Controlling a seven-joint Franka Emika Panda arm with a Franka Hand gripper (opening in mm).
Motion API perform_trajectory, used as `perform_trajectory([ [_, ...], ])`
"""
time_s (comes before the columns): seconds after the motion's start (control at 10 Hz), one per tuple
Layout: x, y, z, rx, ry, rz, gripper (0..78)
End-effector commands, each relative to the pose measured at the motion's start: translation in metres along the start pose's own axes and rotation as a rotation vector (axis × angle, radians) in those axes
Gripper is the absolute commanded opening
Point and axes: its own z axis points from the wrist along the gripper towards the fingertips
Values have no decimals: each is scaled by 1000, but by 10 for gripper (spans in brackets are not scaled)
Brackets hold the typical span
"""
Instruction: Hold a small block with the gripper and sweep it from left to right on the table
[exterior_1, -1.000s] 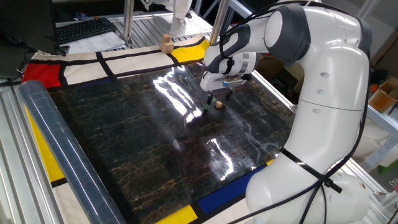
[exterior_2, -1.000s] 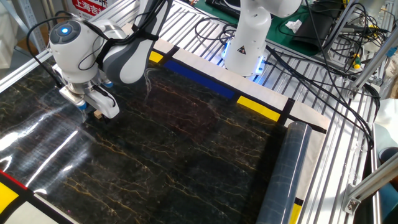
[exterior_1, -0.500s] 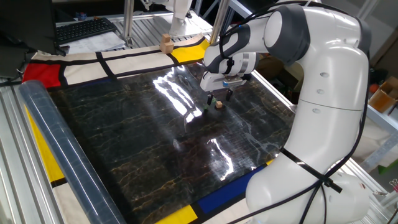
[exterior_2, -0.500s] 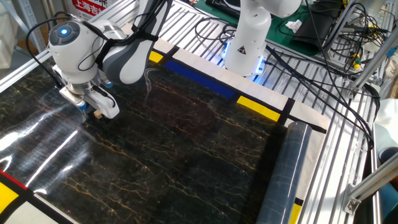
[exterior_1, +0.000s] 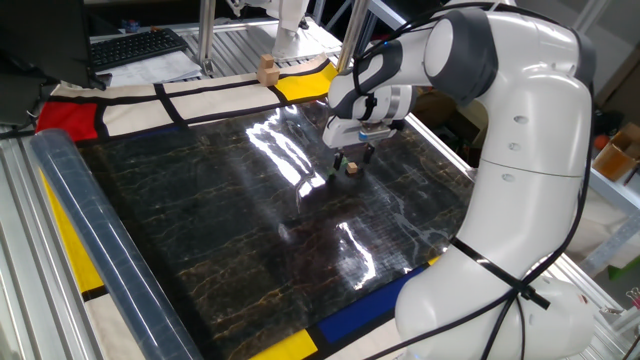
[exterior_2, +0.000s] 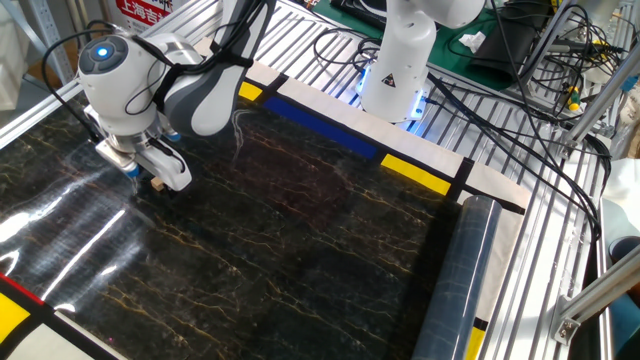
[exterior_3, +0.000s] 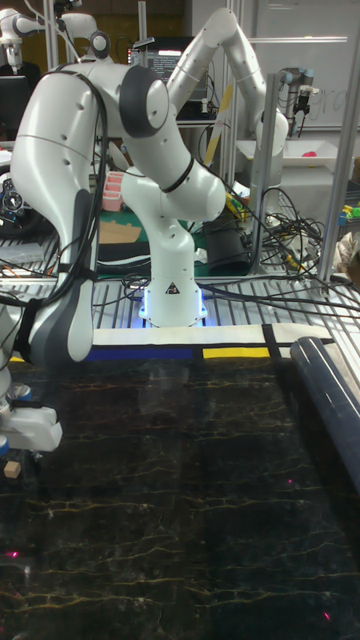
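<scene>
The gripper (exterior_1: 352, 163) hangs low over the far right part of the black marble table (exterior_1: 230, 220), under the white arm's wrist. Its dark fingers stand on either side of the small block (exterior_1: 353, 169), a tiny tan cube that rests on the table surface, and they are wide open. In the other fixed view the small block (exterior_2: 157, 184) peeks out under the white hand of the gripper (exterior_2: 148, 178) near the table's left side. The tall fixed view has the gripper (exterior_3: 10, 455) at the left edge with the small block (exterior_3: 12, 468) just below it.
A larger tan wooden block (exterior_1: 266, 68) stands on the white border at the back. A grey rolled tube (exterior_1: 100, 240) lies along the table's left side. The arm's white base (exterior_1: 480, 290) fills the front right. Cables (exterior_2: 520, 110) lie on the metal frame behind.
</scene>
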Motion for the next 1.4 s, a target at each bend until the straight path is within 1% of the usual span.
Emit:
perform_trajectory([
  [0.1,-2,0,3,0,-6,0,775],
  [1.1,-1,0,3,-6,-6,-3,775],
  [1.2,-1,0,3,-6,-6,-3,14],
  [1.4,-1,0,3,-6,-6,-3,14],
])
